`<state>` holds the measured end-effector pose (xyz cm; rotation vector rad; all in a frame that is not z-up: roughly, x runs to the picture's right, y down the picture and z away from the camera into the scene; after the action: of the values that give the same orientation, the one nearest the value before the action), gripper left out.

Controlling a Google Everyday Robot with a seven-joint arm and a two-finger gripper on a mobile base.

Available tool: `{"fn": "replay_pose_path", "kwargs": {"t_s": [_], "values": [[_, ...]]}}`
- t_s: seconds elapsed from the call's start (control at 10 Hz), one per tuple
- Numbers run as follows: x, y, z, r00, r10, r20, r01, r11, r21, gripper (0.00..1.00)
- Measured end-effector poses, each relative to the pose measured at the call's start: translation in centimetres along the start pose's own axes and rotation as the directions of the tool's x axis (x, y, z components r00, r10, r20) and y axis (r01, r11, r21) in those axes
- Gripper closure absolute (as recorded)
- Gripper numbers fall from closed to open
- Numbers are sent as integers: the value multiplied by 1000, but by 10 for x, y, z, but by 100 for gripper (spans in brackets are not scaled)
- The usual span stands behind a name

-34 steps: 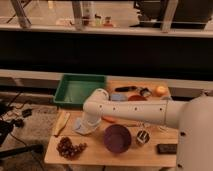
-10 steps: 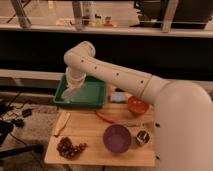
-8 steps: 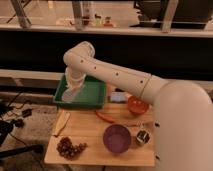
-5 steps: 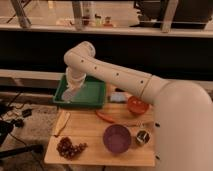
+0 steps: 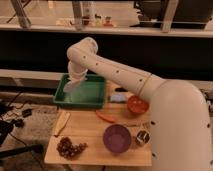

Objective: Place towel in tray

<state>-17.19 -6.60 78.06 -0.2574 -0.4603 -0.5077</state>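
The towel (image 5: 71, 85), a small pale cloth, hangs from my gripper (image 5: 76, 78), which is shut on it. The gripper points down over the left part of the green tray (image 5: 95, 93), at the table's back left. I cannot tell if the towel's lower end touches the tray's floor or hangs clear of it. My white arm reaches in from the lower right, with its elbow raised above the tray.
On the wooden table (image 5: 85, 131) sit a purple bowl (image 5: 117, 138), an orange bowl (image 5: 137, 105), a blue block (image 5: 118, 97), a red-orange vegetable (image 5: 105, 117), grapes (image 5: 68, 147), a pale banana-like piece (image 5: 62, 122) and a small cup (image 5: 143, 137). A dark counter runs behind.
A few seconds ago the arm lay low over the table's middle; it now holds the towel over the tray. Over the last second it has moved a little way.
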Motion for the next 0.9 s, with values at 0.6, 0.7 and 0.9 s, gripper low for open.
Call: {"fn": "replay_pose_path", "kwargs": {"t_s": [0.6,0.7,0.9], "values": [[1,6,28,995,72,63,-75,997,37,100],[1,5,33,995,72,63,-74,996,42,100],[9,3,38,996,78,53,-80,995,55,100]]}}
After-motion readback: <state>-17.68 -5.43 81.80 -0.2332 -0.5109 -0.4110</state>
